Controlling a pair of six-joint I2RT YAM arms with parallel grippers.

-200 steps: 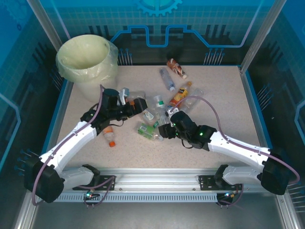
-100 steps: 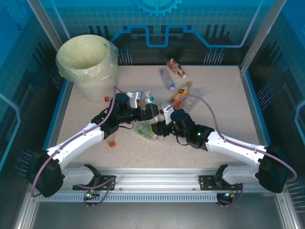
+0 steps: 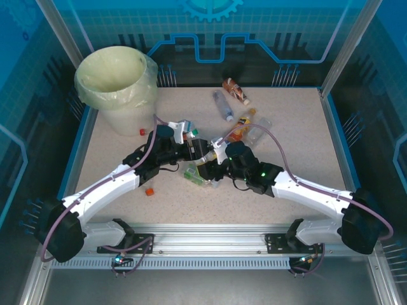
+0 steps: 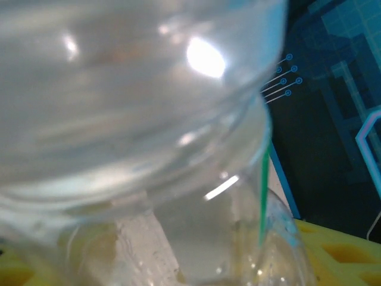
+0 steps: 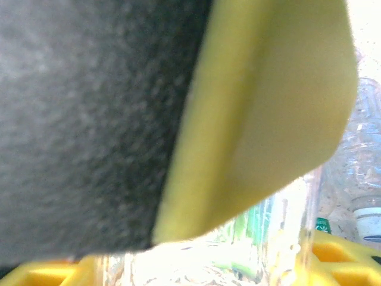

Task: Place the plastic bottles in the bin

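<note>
Several plastic bottles lie mid-table: a green-labelled bottle (image 3: pixel 196 175), an orange one (image 3: pixel 240 126), a clear one (image 3: pixel 257 132), a bluish one (image 3: pixel 222 105) and a brown-labelled one (image 3: pixel 235 91). An orange-capped bottle (image 3: pixel 147 185) peeks out beside the left arm. The bin (image 3: pixel 121 117) stands at the back left. My left gripper (image 3: pixel 202 154) is high above the pile, open, its yellow fingertips (image 4: pixel 339 250) wide apart with a clear bottle (image 4: pixel 137 107) pressed close between them. My right gripper (image 3: pixel 212 170) is closed on the clear bottle right beside it, fingertips (image 5: pixel 344 253) over the green-labelled bottle (image 5: pixel 262 226).
A loose red cap (image 3: pixel 141 131) lies by the bin's foot. In the right wrist view a black and yellow part (image 5: pixel 178 119), seemingly the other gripper, blocks most of the sight. Raised blue edges (image 3: pixel 335 136) frame the table.
The left gripper moved a little right, high above the bottle pile. The right gripper crept up and left until the two nearly touch. Loose bottles in the middle were shoved about.
</note>
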